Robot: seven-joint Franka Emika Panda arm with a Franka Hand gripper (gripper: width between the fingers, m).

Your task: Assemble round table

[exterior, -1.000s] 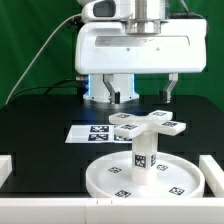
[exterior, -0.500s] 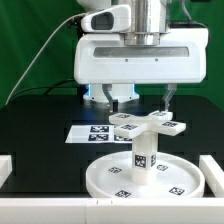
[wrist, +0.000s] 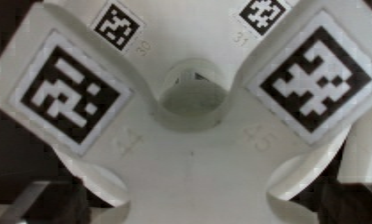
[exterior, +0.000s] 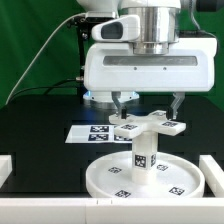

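On the black table (exterior: pixel 35 125), the gripper (exterior: pixel 148 104) hangs low with its jaws spread wide, holding nothing, one finger off each side of the cross (exterior: pixel 150 122). Beneath it, the big rimmed disc (exterior: pixel 178 180) lies flat at the near side of the exterior view. The cross sits level on the short post (exterior: pixel 142 160), which stands upright in the disc's middle.

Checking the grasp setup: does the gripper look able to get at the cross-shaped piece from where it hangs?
Likely yes. The open gripper hangs just above the cross-shaped piece, which sits on the post, and nothing lies between them.
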